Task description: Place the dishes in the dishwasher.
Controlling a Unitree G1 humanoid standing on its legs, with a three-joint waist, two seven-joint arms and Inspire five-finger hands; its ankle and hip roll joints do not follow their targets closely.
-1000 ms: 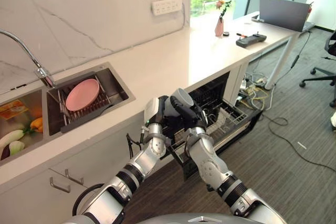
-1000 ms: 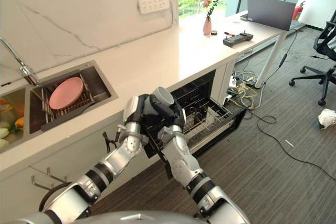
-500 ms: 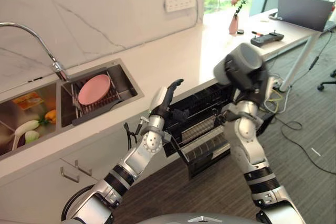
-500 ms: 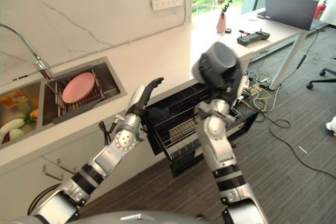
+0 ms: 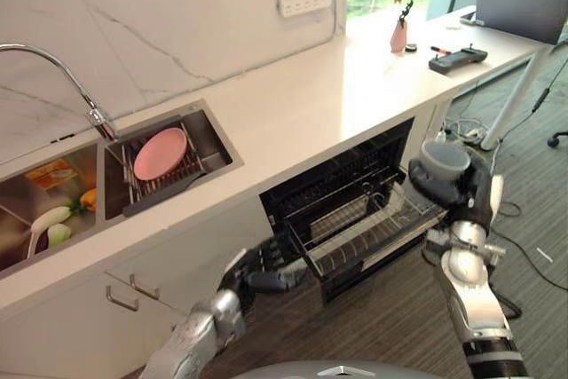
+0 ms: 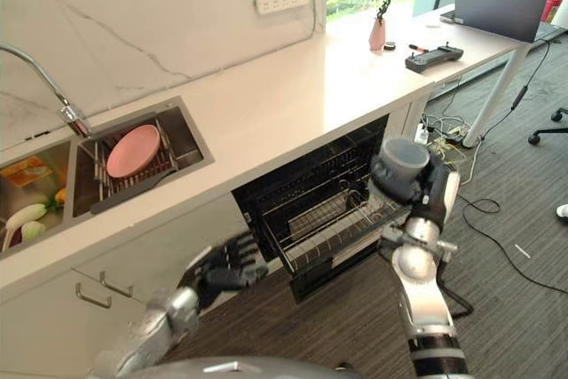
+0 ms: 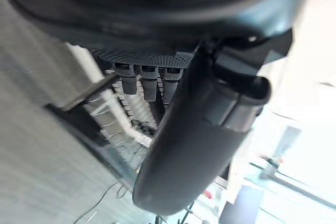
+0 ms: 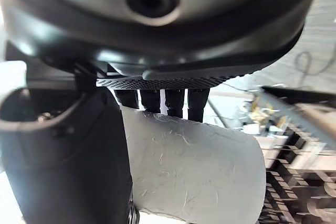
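Observation:
My right hand is shut on a grey cup, held mouth-up just off the right front corner of the pulled-out dishwasher rack. In the right wrist view the cup lies between the fingers and the thumb. The dishwasher stands open under the counter. My left hand hangs low by the rack's left front corner, fingers spread, holding nothing. A pink plate leans in the sink's drying rack.
A faucet arches over the double sink; the left basin holds vegetables. A pink vase, a black controller and a laptop sit at the white counter's far right. Cables lie by the desk leg.
My right hand has brought the cup down from above the counter to the rack's right front corner. My left hand has dropped below the counter and opened its fingers.

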